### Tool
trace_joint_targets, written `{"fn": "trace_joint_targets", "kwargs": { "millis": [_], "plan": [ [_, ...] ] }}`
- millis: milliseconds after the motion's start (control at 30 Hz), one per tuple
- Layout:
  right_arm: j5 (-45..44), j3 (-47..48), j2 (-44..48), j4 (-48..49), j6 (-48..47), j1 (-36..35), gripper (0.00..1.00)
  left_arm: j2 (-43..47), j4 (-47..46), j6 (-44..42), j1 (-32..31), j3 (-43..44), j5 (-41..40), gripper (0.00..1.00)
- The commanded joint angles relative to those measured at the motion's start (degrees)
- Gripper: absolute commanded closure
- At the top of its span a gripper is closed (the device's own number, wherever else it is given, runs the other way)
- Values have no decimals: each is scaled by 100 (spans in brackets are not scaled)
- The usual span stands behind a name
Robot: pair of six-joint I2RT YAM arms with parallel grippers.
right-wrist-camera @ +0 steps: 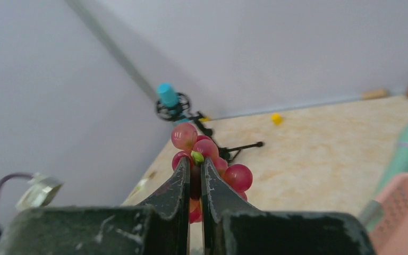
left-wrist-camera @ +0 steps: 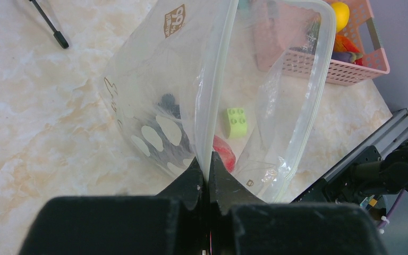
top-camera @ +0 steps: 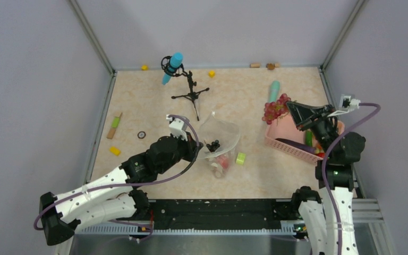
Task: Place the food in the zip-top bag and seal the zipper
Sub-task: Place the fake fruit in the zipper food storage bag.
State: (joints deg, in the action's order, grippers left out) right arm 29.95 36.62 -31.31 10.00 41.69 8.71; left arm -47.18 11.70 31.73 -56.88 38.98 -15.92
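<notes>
The clear zip-top bag [top-camera: 220,139] lies mid-table, mouth held open. My left gripper [top-camera: 198,149] is shut on its rim; in the left wrist view the gripper [left-wrist-camera: 208,169] pinches the bag [left-wrist-camera: 191,85] wall, and the zipper strip [left-wrist-camera: 324,79] curves round the open mouth. Dark grapes [top-camera: 212,144] and red and pale pieces [top-camera: 222,159] lie inside. My right gripper [top-camera: 289,108] is shut on a red grape bunch [top-camera: 273,109], held in the air above the pink basket's [top-camera: 284,146] left end; in the right wrist view the gripper [right-wrist-camera: 194,162] clamps the bunch [right-wrist-camera: 212,159].
The pink basket holds more food: a yellow lemon [left-wrist-camera: 340,13] and green and red pieces [top-camera: 311,139]. A lime-green block [top-camera: 240,158] lies beside the bag. A microphone tripod [top-camera: 188,87] stands at the back, a teal cylinder [top-camera: 272,95] behind the basket, and small blocks [top-camera: 115,151] at the left.
</notes>
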Motion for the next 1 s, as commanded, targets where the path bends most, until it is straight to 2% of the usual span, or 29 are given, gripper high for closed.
{"fn": "trace_joint_targets", "kwargs": {
  "millis": [0, 100, 300, 567, 633, 833, 900, 967],
  "plan": [
    [966, 368, 371, 564, 610, -432, 100, -75, -180, -70, 16, -12, 9, 100],
    [1372, 202, 611, 1337, 1193, -500, 100, -160, -203, -80, 12, 2, 28, 100],
    [1356, 257, 985, 1417, 1319, -502, 100, -286, -294, -79, 11, 3, 93, 100],
    [1387, 158, 254, 2407, 1770, -671, 100, -432, -353, -70, 15, 34, 164, 100],
    [1133, 224, 20, 2287, 1437, -1157, 100, -463, -374, -61, 15, 39, 131, 100],
    [-518, 701, -969, 1201, -686, -3801, 100, -568, -308, -62, 16, 76, 52, 100],
    [-967, 845, -1271, 1097, -1109, -4338, 100, -534, -305, -53, 11, 63, 51, 100],
    [-1190, 856, -1499, 1145, -1253, -4568, 100, -488, -302, -44, 13, 41, 62, 100]
  ]
}}
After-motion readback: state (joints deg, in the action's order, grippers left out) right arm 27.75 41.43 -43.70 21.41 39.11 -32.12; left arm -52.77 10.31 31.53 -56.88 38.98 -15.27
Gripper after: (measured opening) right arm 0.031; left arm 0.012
